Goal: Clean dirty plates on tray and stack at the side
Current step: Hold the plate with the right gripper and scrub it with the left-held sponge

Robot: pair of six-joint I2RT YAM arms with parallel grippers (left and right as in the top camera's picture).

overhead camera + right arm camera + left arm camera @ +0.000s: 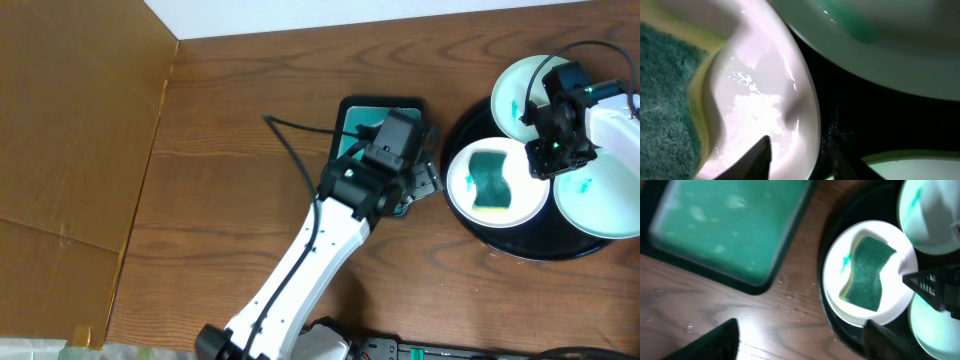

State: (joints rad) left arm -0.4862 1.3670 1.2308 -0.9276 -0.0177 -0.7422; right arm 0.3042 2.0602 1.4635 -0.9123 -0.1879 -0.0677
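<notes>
Wooden tabletop [230, 100] below: my left pincer [800, 330] gapes empty; my right pincer [801, 150] straddles the two-o'clock rim of the plate [528, 192] carrying the sponge [490, 178] on the tray [520, 246]; whether it grips, I cannot tell.

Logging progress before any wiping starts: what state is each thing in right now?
Sponge plate: on black tray, smeared.
Back plate: on tray, smeared, unstacked.
Right plate: on tray, smeared, unstacked.
Sponge: lying in its plate.
Left gripper: open, empty.
Right gripper: straddling sponge plate's rim, grip unclear.
Teal tray: no object seen in it.
</notes>
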